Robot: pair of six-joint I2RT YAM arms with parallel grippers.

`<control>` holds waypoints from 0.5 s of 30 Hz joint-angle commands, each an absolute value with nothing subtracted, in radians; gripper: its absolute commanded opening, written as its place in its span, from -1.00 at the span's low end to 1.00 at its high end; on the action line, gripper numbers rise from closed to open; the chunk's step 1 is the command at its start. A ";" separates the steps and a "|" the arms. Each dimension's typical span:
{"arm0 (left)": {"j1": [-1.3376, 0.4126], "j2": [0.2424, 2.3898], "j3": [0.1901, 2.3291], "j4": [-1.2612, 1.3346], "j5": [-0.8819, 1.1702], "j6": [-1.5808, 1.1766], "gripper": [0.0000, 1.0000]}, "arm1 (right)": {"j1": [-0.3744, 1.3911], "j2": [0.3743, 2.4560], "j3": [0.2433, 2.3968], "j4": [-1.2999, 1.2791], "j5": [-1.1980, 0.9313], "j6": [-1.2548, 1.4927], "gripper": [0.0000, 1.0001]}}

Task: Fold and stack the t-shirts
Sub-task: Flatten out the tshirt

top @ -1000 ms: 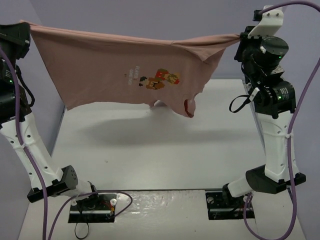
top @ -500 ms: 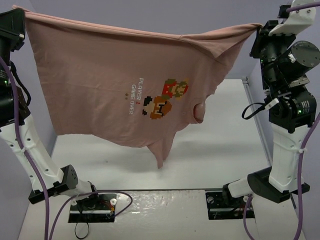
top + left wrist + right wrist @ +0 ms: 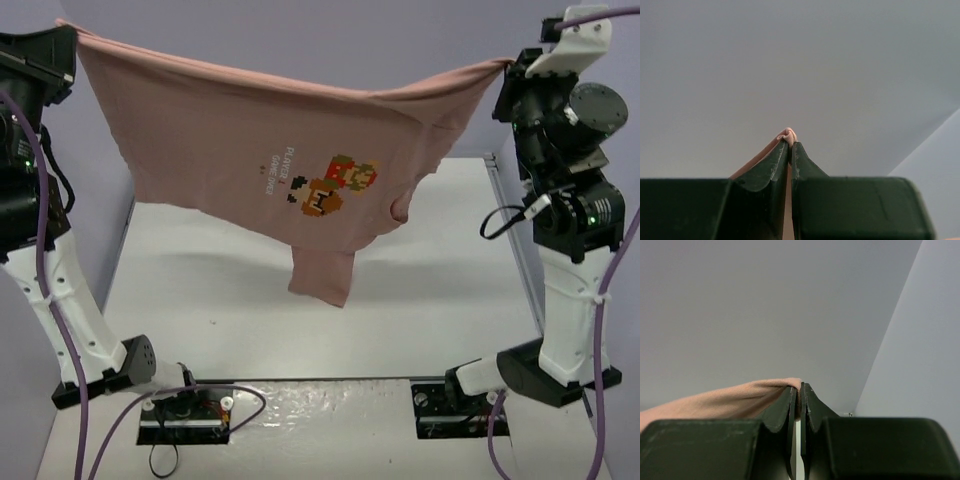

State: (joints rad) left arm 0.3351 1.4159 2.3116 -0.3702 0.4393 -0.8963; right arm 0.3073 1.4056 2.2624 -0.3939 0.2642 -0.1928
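The dusty-pink t-shirt (image 3: 230, 150) hangs stretched in the air between both arms, high above the white table (image 3: 450, 290). Its orange-and-dark chest graphic (image 3: 335, 185) and white lettering face the top camera. One sleeve (image 3: 322, 275) dangles down at the middle. My left gripper (image 3: 68, 30) is shut on the shirt's upper left corner; a pink fold (image 3: 787, 135) pokes out between its fingertips. My right gripper (image 3: 505, 68) is shut on the upper right corner, with pink cloth (image 3: 740, 397) running off to the left of its fingers.
The white table lies well below the hanging shirt. Grey-blue walls (image 3: 300, 30) stand behind and a tall side wall (image 3: 120, 240) runs along the table's left edge. The arm bases (image 3: 185, 410) and purple cables sit at the near edge.
The shirt swung toward the camera, then back and lower. The dangling sleeve now hangs broader at the middle. Both grippers kept their hold; the right arm shifted right and up over the second.
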 commanded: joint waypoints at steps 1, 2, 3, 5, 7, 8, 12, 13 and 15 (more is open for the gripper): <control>0.272 1.281 2.316 -0.316 0.391 -0.773 -1.00 | 0.293 1.239 2.181 -0.279 0.275 -0.210 -1.00; 0.254 1.259 2.296 -0.322 0.387 -0.754 -1.00 | 0.293 1.215 2.158 -0.279 0.276 -0.210 -1.00; 0.247 1.240 2.279 -0.329 0.381 -0.747 -1.00 | 0.293 1.194 2.139 -0.279 0.274 -0.210 -1.00; 0.223 1.177 2.223 -0.353 0.364 -0.714 -1.00 | 0.293 1.129 2.100 -0.279 0.272 -0.213 -1.00; 0.194 1.133 2.190 -0.374 0.349 -0.684 -1.00 | 0.293 1.087 2.070 -0.279 0.269 -0.218 -1.00; 0.184 1.098 2.174 -0.380 0.339 -0.674 -1.00 | 0.293 1.060 2.065 -0.278 0.263 -0.223 -1.00; 0.135 1.030 2.171 -0.394 0.330 -0.625 -1.00 | 0.293 1.008 2.078 -0.279 0.243 -0.231 -1.00; 0.122 1.019 2.177 -0.396 0.328 -0.611 -1.00 | 0.293 1.001 2.089 -0.279 0.242 -0.233 -1.00; 0.104 1.008 2.189 -0.403 0.314 -0.593 -1.00 | 0.293 0.999 2.110 -0.279 0.240 -0.240 -1.00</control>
